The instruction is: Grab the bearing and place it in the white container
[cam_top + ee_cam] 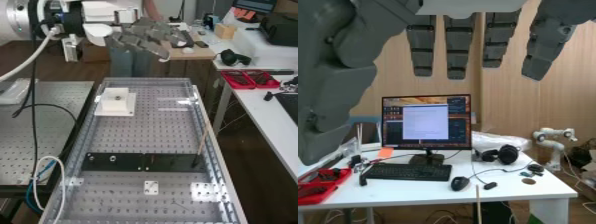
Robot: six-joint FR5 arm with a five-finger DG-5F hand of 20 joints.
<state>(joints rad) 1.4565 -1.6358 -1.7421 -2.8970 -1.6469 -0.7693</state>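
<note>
Dark grey hand (pixel 141 34): fingers (pixel 457 47) straight, spread. Small dark round thing (pixel 118 97), likely bearing, in square white container (pixel 114 106). Probably light, rigid, slick; pinch outer rim.

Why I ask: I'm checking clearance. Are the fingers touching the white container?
Apart. The high view shows the fingers well above the white container, with the bench's far edge showing between them.
</note>
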